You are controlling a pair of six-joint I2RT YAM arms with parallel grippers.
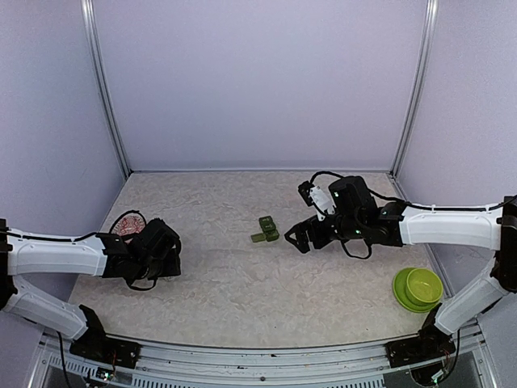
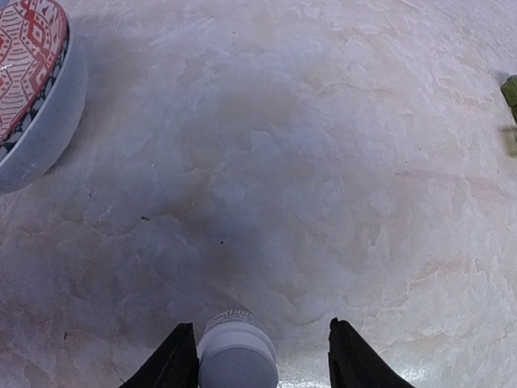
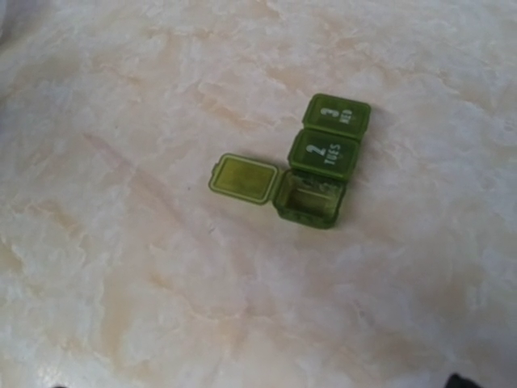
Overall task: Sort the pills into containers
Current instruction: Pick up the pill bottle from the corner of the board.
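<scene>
A green plastic pill organiser [image 3: 321,166] lies mid-table, lids reading "2 TUES" and "3 WED", third cell open. The right gripper [image 1: 297,236] beside it is spread wide; the left gripper [image 2: 260,327] straddles a grey-white capped bottle [image 2: 237,360], not pinching.

A pale, marble-patterned tabletop [image 1: 242,283] sits boxed in by plain lavender-white wall panels [image 1: 258,81] at the back and on both sides, joined at the rear corners by slim aluminium posts [image 1: 102,81]. A metal rail [image 1: 266,360] runs along the near edge. Soft, even light leaves only faint shadows.
</scene>
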